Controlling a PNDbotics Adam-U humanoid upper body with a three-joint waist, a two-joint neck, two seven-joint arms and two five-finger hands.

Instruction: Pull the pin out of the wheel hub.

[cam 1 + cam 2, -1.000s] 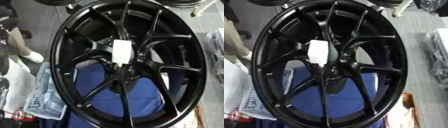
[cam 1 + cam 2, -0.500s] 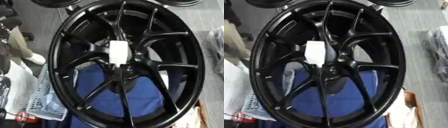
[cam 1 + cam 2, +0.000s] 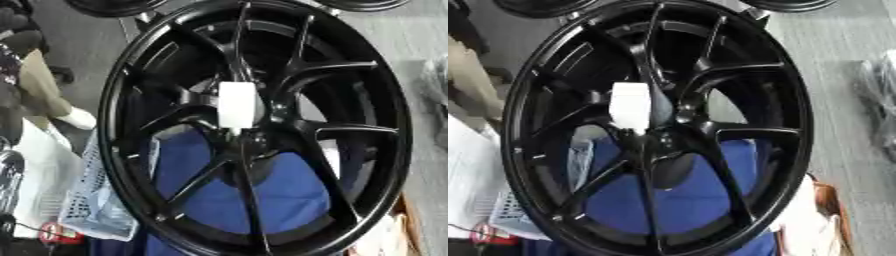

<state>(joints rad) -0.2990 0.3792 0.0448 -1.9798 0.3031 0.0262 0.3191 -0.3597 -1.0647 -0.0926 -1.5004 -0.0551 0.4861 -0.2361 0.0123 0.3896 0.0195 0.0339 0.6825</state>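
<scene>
Filling both views, black wheel hub [image 3: 254, 125], white pin [image 3: 236, 105] at its centre; both hands, fingers unseen.

Left edge, left eye view: one rounded segment [image 3: 7, 175], black with a silver-grey sheen, consistent with the arm colouring. Whether it belongs to the robot cannot be confirmed. Surface detail is too blurred to read.

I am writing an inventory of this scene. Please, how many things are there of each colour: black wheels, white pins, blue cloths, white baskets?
Black wheel: 1 whole, parts of 2 more at top edge
White pin: 1
Blue cloth: 1
White basket: 1
Total: 4 whole things
</scene>
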